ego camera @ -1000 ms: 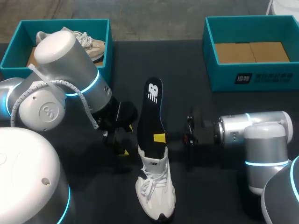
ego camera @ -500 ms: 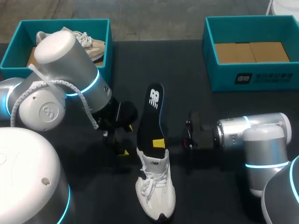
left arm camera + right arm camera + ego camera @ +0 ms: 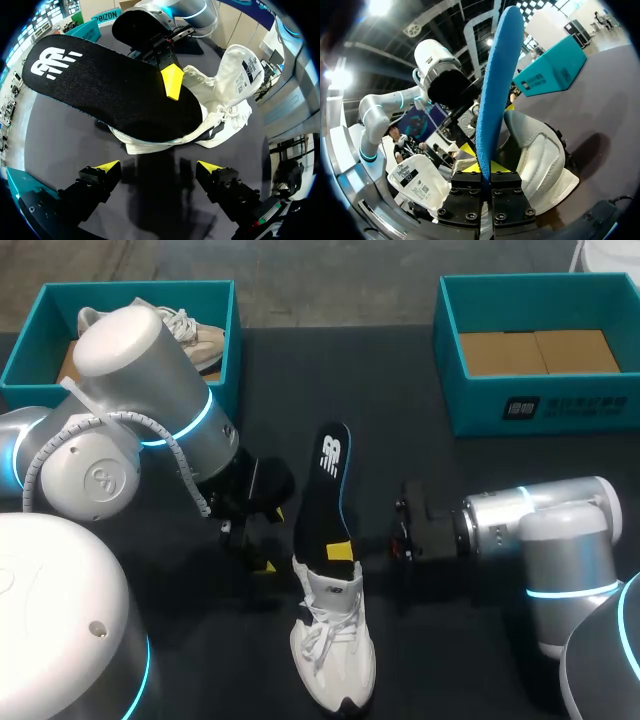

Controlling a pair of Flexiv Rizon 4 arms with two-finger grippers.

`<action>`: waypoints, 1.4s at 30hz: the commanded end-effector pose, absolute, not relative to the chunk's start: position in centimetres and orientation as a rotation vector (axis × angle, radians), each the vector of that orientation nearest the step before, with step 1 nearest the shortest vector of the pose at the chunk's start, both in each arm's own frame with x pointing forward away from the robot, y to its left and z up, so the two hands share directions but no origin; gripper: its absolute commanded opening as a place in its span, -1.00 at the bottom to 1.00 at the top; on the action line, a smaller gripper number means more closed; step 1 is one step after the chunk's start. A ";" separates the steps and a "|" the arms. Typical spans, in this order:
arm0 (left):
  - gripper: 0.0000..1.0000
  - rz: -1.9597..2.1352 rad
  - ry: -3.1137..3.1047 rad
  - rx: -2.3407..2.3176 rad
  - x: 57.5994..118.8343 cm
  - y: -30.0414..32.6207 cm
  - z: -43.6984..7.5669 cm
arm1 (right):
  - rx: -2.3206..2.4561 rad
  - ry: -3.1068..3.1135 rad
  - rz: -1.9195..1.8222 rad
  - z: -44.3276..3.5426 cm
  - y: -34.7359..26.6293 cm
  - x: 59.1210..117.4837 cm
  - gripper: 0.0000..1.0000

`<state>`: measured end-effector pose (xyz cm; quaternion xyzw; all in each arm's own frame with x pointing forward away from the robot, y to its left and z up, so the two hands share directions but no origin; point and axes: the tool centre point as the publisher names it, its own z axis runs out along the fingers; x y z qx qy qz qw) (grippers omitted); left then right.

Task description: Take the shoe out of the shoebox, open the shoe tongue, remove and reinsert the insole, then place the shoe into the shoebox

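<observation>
R gripper (image 3: 485,169) pinches black insole (image 3: 324,490), one end inside white shoe (image 3: 335,645); L gripper (image 3: 159,166) spread, empty, beside shoe.

Robotics lab: left arm (image 3: 140,370) and right arm (image 3: 540,530) at a dark table (image 3: 380,370).

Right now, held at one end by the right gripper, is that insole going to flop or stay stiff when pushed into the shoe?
Probably fairly stiff: the insole stands nearly straight beyond the right gripper, whose fingers pinch it only near the white shoe. Likely light, as it barely sags. The white shoe looks soft and unheld, so it may slide.
</observation>
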<state>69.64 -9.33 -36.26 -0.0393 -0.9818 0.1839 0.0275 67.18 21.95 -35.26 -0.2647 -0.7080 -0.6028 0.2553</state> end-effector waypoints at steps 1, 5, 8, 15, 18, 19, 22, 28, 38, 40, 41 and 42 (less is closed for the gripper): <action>1.00 0.562 -3.033 -0.121 69.6 -9.4 -36.3 | -0.718 -1.927 -1.632 -35.7 22.1 66.6 -1.00; 1.00 0.562 -3.033 -0.121 69.6 -9.4 -36.3 | -0.714 -1.926 -1.638 -35.5 22.2 66.6 -1.00; 1.00 0.562 -3.033 -0.121 69.6 -9.4 -36.3 | -0.708 -1.927 -1.645 -35.3 22.3 66.6 -1.00; 1.00 0.562 -3.033 -0.121 69.6 -9.4 -36.3 | -0.690 -1.942 -1.631 -35.0 22.7 67.0 -1.00; 1.00 0.562 -3.033 -0.121 69.6 -9.4 -36.3 | -0.687 -1.945 -1.627 -34.9 22.7 67.1 -1.00; 1.00 0.562 -3.033 -0.121 69.6 -9.4 -36.3 | -0.686 -1.946 -1.627 -34.9 22.7 67.2 -1.00; 1.00 0.562 -3.033 -0.121 69.6 -9.4 -36.3 | -0.681 -1.951 -1.625 -34.8 22.8 67.3 -1.00; 1.00 0.562 -3.033 -0.121 69.6 -9.4 -36.3 | -0.682 -1.958 -1.623 -34.6 22.8 67.3 -0.93; 1.00 0.562 -3.033 -0.121 69.6 -9.4 -36.3 | -0.678 -1.965 -1.636 -34.3 22.6 67.2 -0.75; 1.00 0.562 -3.033 -0.121 69.6 -9.4 -36.3 | -0.676 -1.966 -1.636 -34.3 22.6 67.2 -0.72; 1.00 0.562 -3.033 -0.121 69.6 -9.4 -36.3 | -0.675 -1.966 -1.636 -34.3 22.6 67.2 -0.69; 1.00 0.562 -3.033 -0.121 69.6 -9.4 -36.3 | -0.674 -1.967 -1.636 -34.3 22.6 67.2 -0.68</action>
